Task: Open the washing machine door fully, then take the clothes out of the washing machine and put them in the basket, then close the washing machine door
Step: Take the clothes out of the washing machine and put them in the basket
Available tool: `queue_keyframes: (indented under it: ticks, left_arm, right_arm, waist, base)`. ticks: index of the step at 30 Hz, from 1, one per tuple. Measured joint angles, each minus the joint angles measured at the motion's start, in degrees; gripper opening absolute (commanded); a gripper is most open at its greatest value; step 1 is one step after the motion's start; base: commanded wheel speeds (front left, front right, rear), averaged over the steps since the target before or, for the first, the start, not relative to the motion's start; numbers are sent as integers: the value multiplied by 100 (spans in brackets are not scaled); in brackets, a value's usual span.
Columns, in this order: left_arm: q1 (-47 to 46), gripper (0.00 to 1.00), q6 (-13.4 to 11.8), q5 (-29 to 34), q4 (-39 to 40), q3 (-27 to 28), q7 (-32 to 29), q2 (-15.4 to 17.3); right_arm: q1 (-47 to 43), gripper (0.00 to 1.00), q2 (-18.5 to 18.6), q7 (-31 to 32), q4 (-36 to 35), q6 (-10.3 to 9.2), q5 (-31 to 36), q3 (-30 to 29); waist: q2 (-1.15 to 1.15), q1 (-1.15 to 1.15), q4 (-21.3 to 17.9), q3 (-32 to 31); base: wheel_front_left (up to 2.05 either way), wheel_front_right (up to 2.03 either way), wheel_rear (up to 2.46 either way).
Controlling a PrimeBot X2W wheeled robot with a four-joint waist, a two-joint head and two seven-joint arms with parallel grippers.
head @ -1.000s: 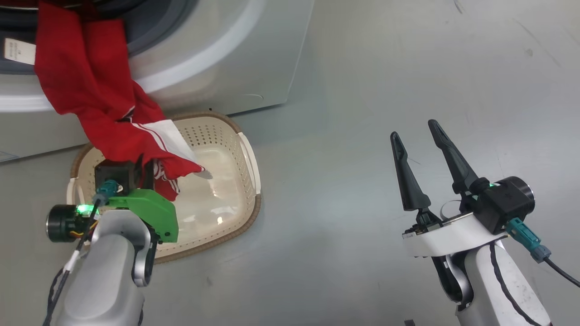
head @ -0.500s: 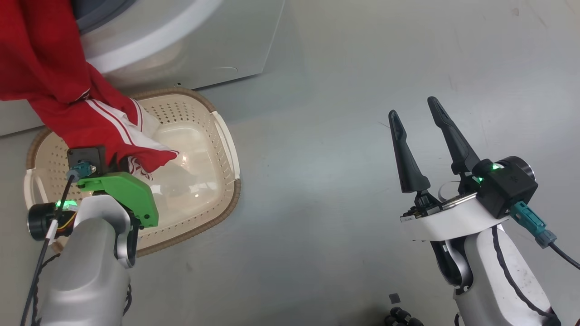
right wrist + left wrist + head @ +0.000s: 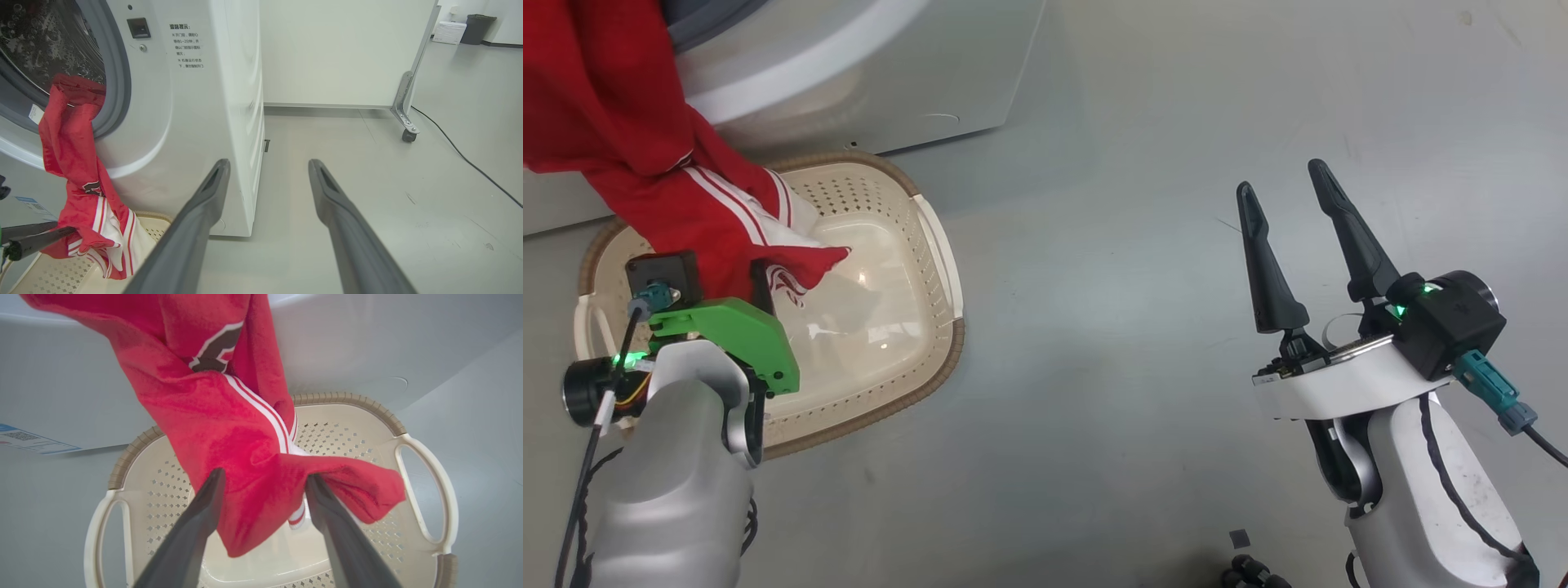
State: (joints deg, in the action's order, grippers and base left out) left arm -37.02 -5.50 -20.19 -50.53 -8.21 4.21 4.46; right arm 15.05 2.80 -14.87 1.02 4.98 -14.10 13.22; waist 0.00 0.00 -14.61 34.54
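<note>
A: Over the basket (image 3: 939,269), head view: clothes (image 3: 605,122) hang from washing machine (image 3: 890,82). R gripper (image 3: 1282,180)?
B: Jaws apart, empty, above floor (image 3: 1135,327).
A: L wrist view?
B: L gripper (image 3: 263,475) jaws apart, clothes btwn them.
A: R wrist view?
B: Clothes drape from drum (image 3: 24,41), low end in basket.

Red clothes (image 3: 229,428) hang from washing machine (image 3: 192,114) into basket (image 3: 351,401)

Washing machine (image 3: 866,98) cut off at top edge; clothes (image 3: 621,147) hide far-left rim of basket (image 3: 939,245); printed notice (image 3: 188,45) readable.
</note>
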Motion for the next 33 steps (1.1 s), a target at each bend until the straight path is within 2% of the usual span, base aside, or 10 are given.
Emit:
queue_keyframes:
  ticks: [12, 18, 27, 33]
  left_arm:
    - [-34, 100, 123, 26, -243, -124, 791, -69]
    - [-30, 100, 135, 122, -175, -182, 987, -90]
    - [81, 100, 177, 125, 437, -146, 1049, -168]
    - [299, 100, 176, 224, 1382, -60, 1048, -187]
  right_arm:
    - [2, 100, -1, 0, 133, -1, 1, -86]
    - [-1, 100, 0, 0, 237, -1, 19, -140]
    - [-59, 100, 0, 0, 375, -11, 67, -323]
    - [-261, 100, 13, 0, 472, -19, 110, -412]
  waist:
    - [0, 0, 300, -246]
    - [0, 0, 436, -423]
    - [0, 0, 632, -801]
    - [0, 0, 799, -1077]
  base:
    - [0, 0, 0]
    - [0, 0, 0]
    - [0, 0, 0]
    - [0, 0, 0]
